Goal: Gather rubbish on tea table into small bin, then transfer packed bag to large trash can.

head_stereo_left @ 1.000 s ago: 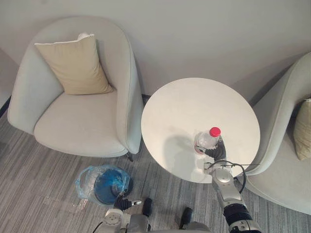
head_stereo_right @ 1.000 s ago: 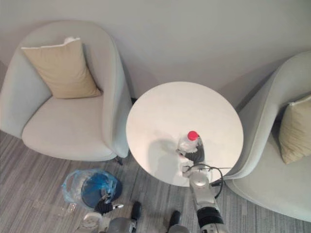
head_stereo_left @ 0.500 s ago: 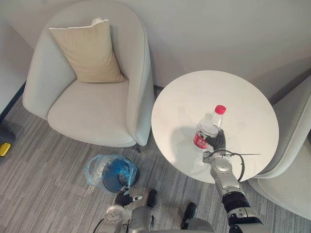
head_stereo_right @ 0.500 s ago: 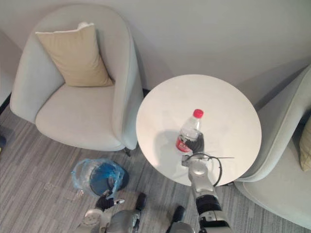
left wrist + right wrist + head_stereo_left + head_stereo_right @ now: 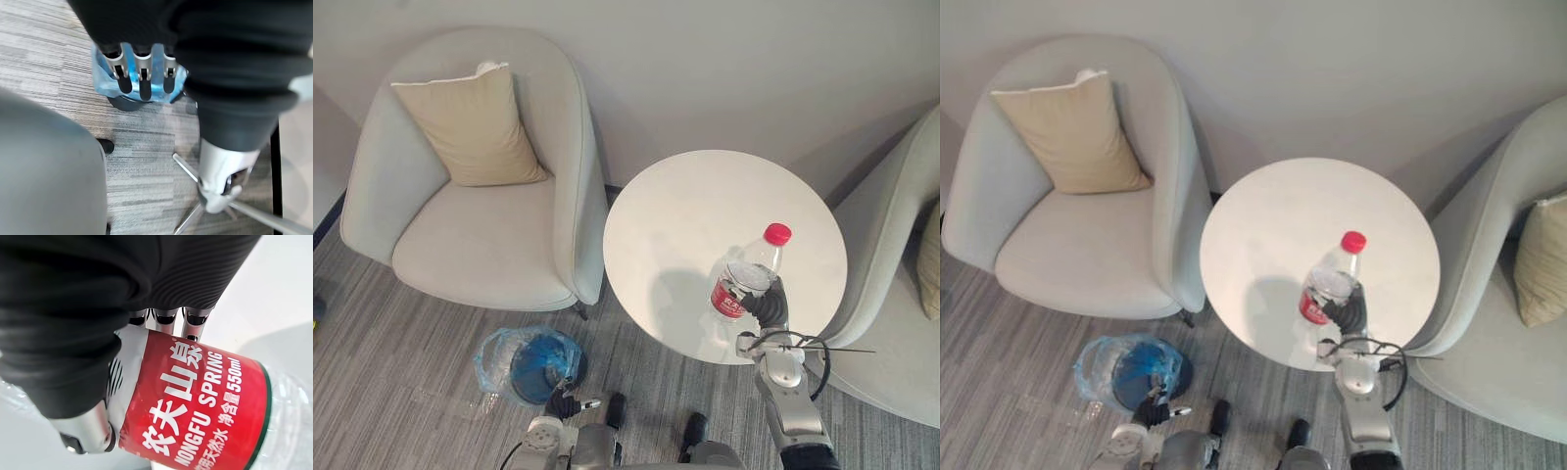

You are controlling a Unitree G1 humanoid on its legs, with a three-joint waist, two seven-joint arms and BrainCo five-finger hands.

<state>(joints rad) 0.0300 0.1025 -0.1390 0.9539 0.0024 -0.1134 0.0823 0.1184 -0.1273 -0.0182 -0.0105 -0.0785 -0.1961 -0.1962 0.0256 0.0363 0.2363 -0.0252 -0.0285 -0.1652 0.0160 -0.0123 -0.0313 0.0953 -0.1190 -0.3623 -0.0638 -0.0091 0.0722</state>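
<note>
A clear plastic bottle (image 5: 742,281) with a red cap and red label is held tilted above the round white tea table (image 5: 685,225). My right hand (image 5: 766,305) is shut on its lower half; in the right wrist view the fingers (image 5: 165,316) and thumb curl round the label (image 5: 195,406). The small dark bin (image 5: 530,362), lined with a blue bag, stands on the carpet left of the table. My left hand (image 5: 560,403) hangs low just in front of the bin, with straight fingers (image 5: 140,73) that hold nothing and the blue bag (image 5: 102,83) showing past them.
A pale armchair (image 5: 480,245) with a beige cushion (image 5: 470,127) stands left of the table, close to the bin. A second armchair (image 5: 891,294) presses against the table's right side. A wall runs behind both.
My right hand has raised the bottle off the table and tilted it. The camera has shifted; the bin and my left hand stay where they were.
</note>
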